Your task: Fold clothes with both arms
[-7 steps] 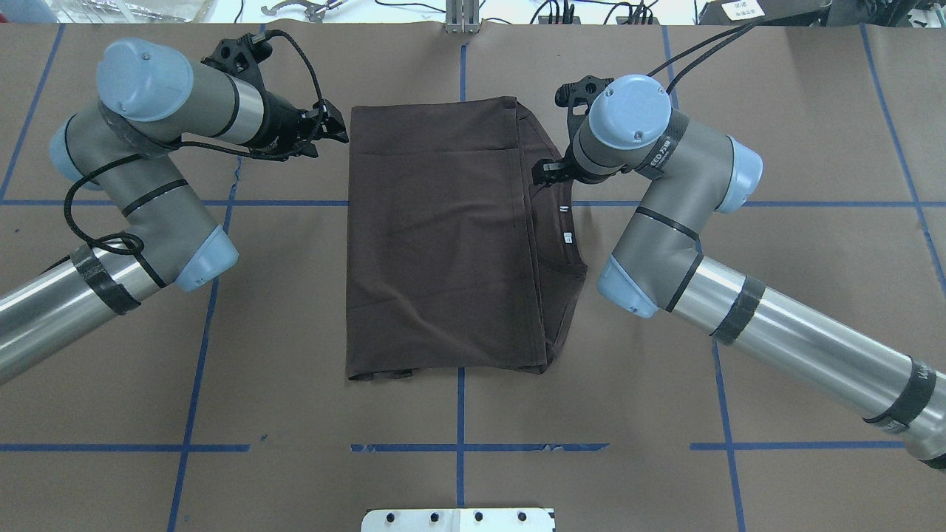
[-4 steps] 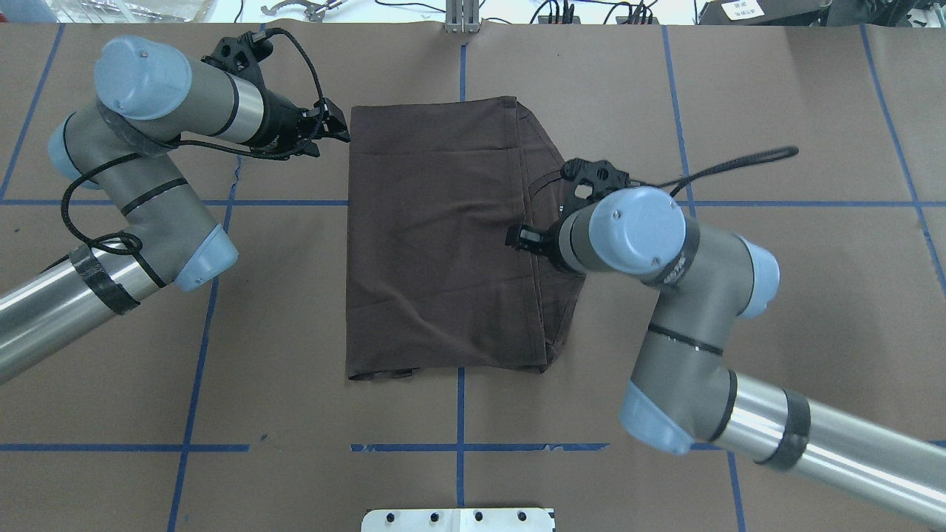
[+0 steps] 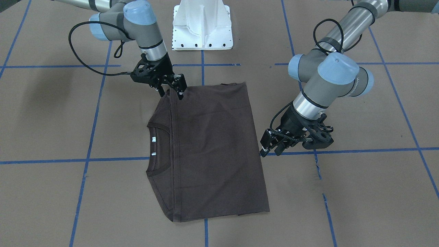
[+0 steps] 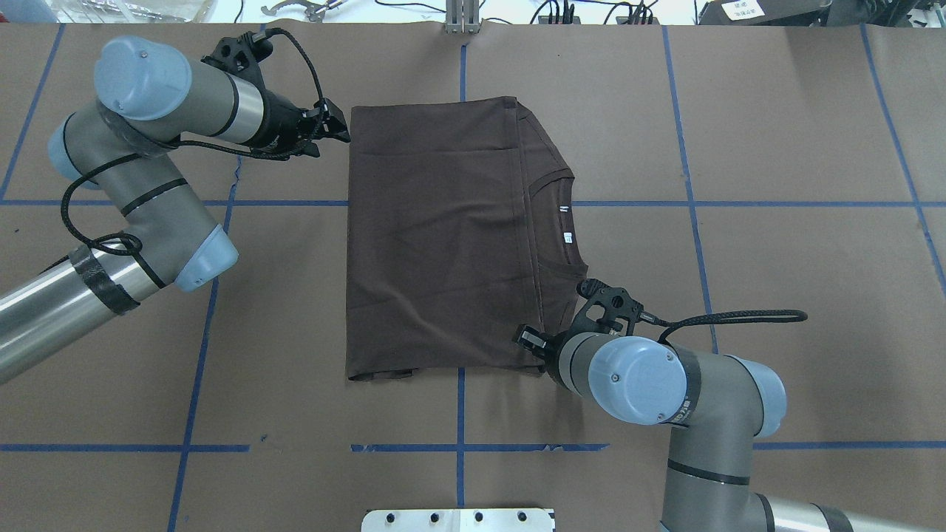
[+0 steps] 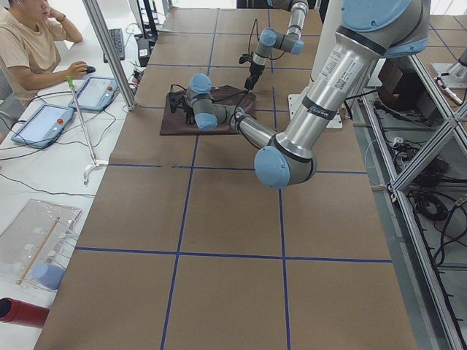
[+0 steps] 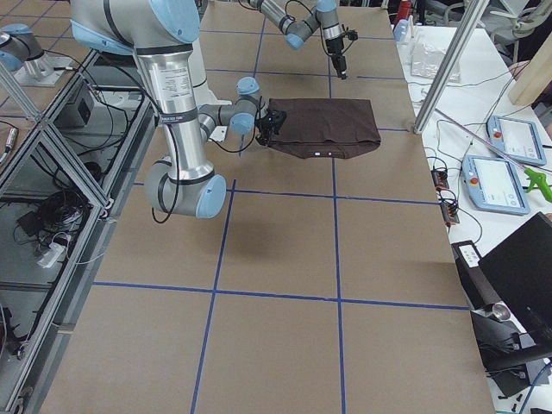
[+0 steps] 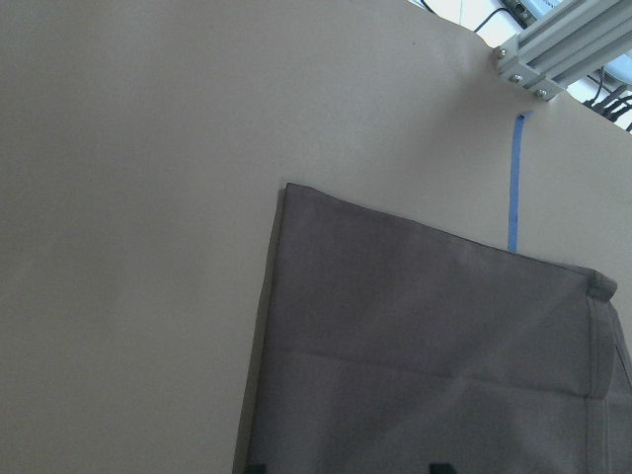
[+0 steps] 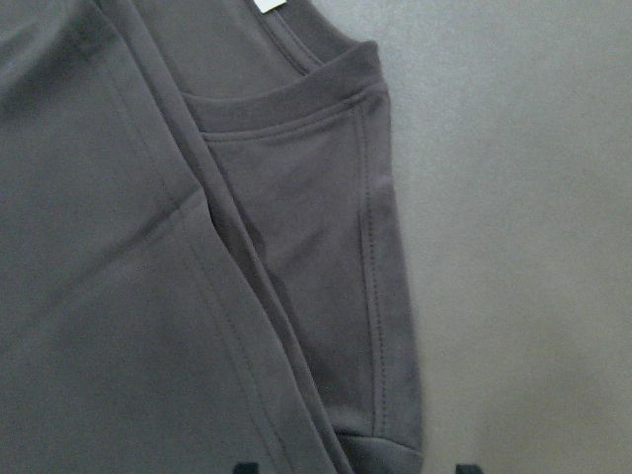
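dark brown T-shirt (image 4: 436,244), tan table (image 4: 813,295) — blue gridlines (image 4: 739,203)

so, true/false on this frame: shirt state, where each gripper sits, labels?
1. The T-shirt lies partly folded on the table. True.
2. The right gripper is over the collar. False: it is at the shirt's corner nearest the robot, on the collar side.
3. The left gripper is shut on a sleeve. False: it is open, beside the far corner on the side away from the collar.
4. Two white neck labels show. True.
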